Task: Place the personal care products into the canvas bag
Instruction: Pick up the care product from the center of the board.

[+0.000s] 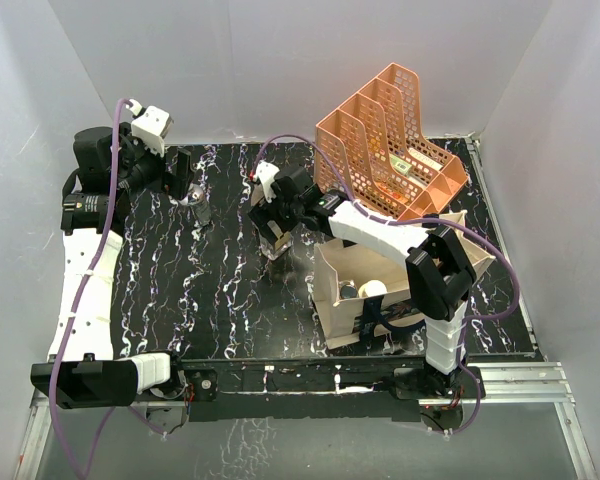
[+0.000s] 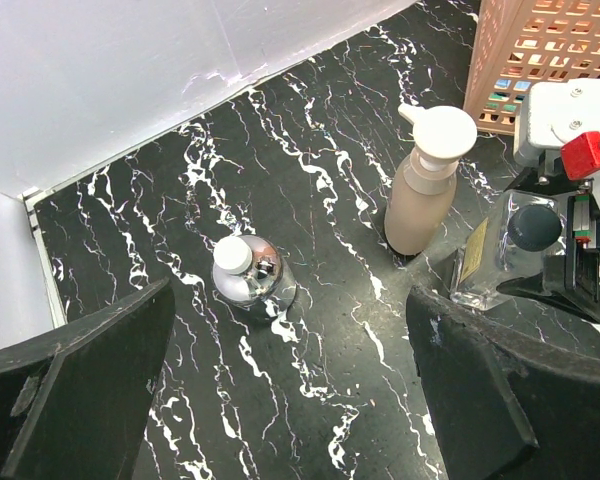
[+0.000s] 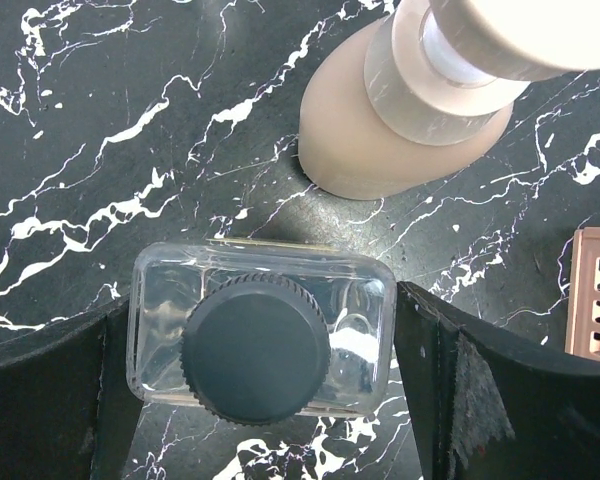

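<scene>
Clear glass bottle [image 3: 260,340], square with a dark cap, sits between the right gripper [image 3: 263,320] fingers [image 3: 500,400]. The pads press both short sides, so the jaws are closed on it at roughly bottle width. Can't tell whether its base is on the table or just off it; in the left wrist view the bottle [image 2: 490,255] looks slightly tilted. Tan bottle [image 3: 410,120] with cream cap stands upright just beside it on the far side, with a small gap at the bases. From above, the right gripper [image 1: 274,240] is mid-table, left of the canvas bag [image 1: 340,325] and clear of it. The bag stands open at the near right. A white-capped bottle [image 1: 373,289] and a dark-capped bottle [image 1: 348,290] show inside its top. Peach mesh organizer [image 1: 390,140] is at the far right behind the bag, and a corner of it shows in the right wrist view [image 3: 595,290]. Left gripper [image 2: 292,340] is spread wide with nothing between its fingers [image 2: 90,390]. Silver bottle [image 2: 252,275] stands on the black marble table [image 2: 320,160] just ahead of the fingertips, not touched. Top view puts the left gripper [image 1: 187,190] at the far left with the silver bottle [image 1: 194,200] right by it, well apart from the bag.
</scene>
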